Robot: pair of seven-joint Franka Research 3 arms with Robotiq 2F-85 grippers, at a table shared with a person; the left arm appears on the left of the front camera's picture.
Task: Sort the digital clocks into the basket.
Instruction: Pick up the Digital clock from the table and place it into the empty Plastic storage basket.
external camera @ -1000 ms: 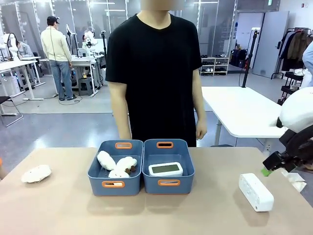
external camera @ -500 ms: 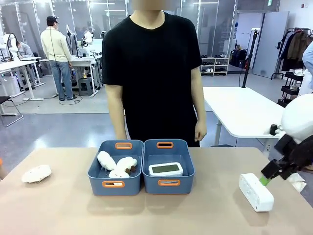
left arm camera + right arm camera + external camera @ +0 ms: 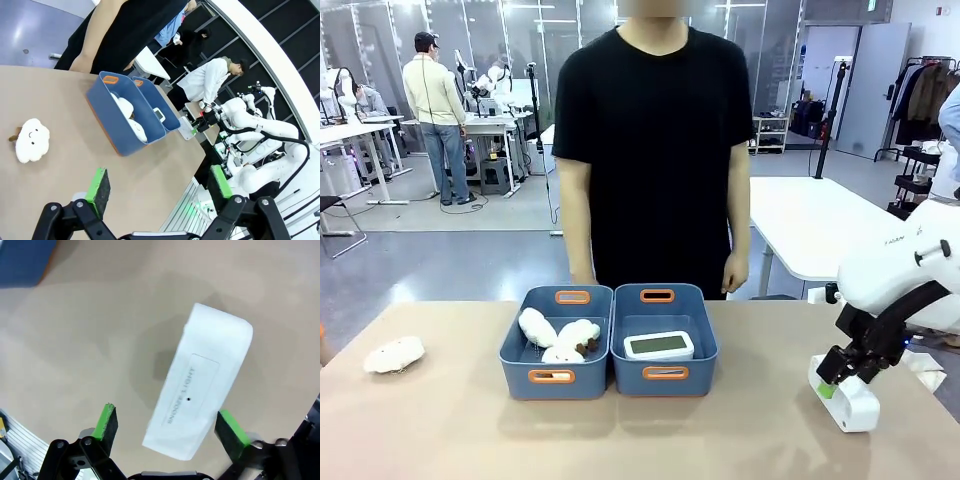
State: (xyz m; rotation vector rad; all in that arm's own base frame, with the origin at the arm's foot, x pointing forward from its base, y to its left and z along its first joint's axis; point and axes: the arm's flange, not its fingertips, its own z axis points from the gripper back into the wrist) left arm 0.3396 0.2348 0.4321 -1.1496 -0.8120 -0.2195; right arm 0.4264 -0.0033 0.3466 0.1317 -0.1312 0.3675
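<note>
"SNOOZE LIGHT" on the white digital clock

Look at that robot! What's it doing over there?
It's sorting digital clocks into a basket. The right pincer is open, straddling one end of a white clock that lies on the table, not yet gripped. A second clock already lies in the right-hand blue basket. The twin basket holds plush toys. A person stands behind the baskets, arms down.
</note>
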